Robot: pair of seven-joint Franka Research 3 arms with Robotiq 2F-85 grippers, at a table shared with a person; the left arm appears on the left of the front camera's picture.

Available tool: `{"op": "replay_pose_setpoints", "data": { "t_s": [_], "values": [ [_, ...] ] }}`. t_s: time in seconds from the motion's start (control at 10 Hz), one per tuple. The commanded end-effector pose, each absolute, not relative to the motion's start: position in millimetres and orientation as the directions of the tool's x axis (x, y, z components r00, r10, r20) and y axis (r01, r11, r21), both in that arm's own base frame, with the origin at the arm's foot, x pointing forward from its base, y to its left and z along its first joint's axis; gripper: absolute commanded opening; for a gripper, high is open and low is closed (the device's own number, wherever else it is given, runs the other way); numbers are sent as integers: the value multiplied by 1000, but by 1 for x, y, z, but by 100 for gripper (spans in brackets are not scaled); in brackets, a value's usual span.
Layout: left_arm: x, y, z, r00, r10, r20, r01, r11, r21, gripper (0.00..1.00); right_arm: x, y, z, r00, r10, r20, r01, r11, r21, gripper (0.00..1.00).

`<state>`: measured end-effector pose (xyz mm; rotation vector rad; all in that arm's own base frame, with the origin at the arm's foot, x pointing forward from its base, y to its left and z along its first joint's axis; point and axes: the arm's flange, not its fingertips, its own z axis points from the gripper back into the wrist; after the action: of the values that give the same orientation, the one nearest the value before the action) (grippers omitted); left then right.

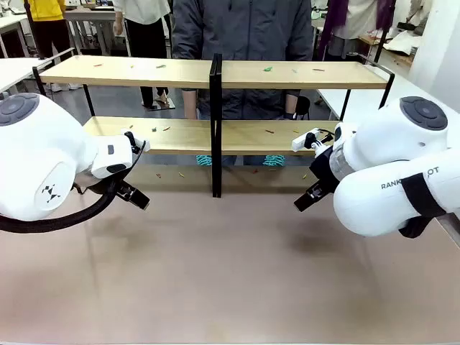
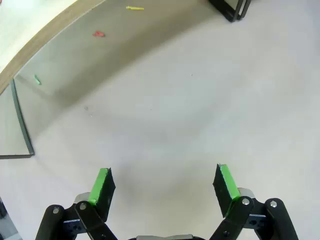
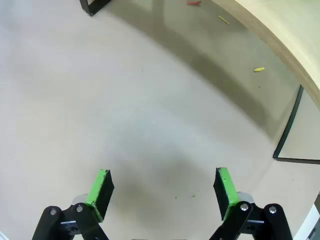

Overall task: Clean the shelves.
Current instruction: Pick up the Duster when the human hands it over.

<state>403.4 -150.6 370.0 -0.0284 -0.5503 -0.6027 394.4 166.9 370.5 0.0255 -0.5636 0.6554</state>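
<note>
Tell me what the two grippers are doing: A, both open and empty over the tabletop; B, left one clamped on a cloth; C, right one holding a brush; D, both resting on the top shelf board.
A: the left gripper and the right gripper each have jaws spread wide with nothing between them, above bare tabletop near the shelves.

The beige desk carries the shelves, which stand across its far half on a thin black frame with a central post. Small scraps lie scattered on the upper board, among them a green piece right of the post. The lower board holds others, including a red bit. More litter lies on the desk itself under the lower board: a yellow sliver, a red crumb and a green fleck toward the left end, and a yellow strip toward the right end.
</note>
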Motion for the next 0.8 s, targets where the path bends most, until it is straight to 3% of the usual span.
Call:
{"op": "replay_pose_setpoints", "data": {
  "t_s": [0.0, 0.7],
  "values": [
    [403, -151, 370, 685, -530, 500, 545, 828, 132, 100, 394, 167, 371, 649, 570, 504, -583, 798, -151, 100],
    [403, -151, 370, 685, -530, 500, 545, 828, 132, 100, 394, 167, 371, 649, 570, 504, -583, 798, -151, 100]
  ]
}}
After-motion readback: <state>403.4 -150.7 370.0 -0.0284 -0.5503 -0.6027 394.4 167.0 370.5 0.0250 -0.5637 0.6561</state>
